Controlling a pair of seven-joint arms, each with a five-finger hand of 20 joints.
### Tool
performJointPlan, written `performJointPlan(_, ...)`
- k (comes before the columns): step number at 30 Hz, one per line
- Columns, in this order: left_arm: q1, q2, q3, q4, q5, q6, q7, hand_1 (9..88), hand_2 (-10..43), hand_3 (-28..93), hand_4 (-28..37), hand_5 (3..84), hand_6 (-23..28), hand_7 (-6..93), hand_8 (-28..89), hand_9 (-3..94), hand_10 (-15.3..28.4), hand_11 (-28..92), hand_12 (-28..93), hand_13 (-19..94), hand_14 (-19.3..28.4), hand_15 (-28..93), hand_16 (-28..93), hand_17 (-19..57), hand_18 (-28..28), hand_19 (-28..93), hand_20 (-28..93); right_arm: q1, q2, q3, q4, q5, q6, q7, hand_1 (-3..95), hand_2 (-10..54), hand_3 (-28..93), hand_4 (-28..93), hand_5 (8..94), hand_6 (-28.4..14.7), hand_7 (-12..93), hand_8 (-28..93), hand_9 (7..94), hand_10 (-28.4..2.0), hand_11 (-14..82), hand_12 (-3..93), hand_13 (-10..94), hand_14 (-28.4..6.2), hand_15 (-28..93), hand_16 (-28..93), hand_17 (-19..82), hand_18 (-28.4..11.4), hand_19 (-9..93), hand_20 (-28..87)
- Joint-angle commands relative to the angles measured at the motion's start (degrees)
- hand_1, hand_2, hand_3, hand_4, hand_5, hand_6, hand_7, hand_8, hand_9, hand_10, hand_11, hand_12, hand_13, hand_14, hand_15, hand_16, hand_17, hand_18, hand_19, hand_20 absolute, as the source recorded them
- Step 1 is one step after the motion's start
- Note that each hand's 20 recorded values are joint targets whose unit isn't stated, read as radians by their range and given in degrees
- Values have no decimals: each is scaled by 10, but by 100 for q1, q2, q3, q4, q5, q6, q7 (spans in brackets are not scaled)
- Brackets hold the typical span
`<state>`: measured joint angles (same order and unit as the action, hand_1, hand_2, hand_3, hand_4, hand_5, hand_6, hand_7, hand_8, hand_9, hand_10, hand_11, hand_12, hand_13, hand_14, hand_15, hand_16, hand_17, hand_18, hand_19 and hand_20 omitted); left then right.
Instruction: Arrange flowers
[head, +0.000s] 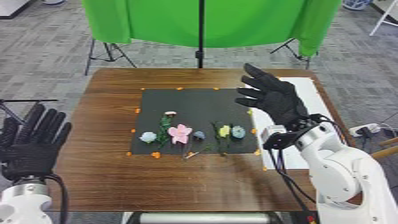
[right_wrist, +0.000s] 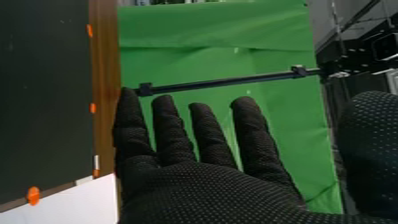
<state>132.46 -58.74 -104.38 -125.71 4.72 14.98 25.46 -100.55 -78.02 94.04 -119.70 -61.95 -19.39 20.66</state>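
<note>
Right hand (head: 282, 106) open, fingers slightly spread, left hand (head: 30, 156) open

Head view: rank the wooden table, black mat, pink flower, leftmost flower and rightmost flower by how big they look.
Largest to smallest:
wooden table
black mat
pink flower
leftmost flower and rightmost flower: these two look too alike in size to rank.

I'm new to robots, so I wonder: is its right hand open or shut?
Open: the right hand has straight fingers, spread apart, holding nothing.
</note>
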Motion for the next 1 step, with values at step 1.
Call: performJointPlan(1,-17,165,-9,-108,227,67,61,223,126,731,-283,416,80,48,-84,362,131,113,80,296,109,98,-8,-44,119,251,114,61,4,45,-9,69,-128,36,98,86,779,-278,274,-28,9,-58,252,-137,-7,105,233,-153,24,240,88,-166,290,198)
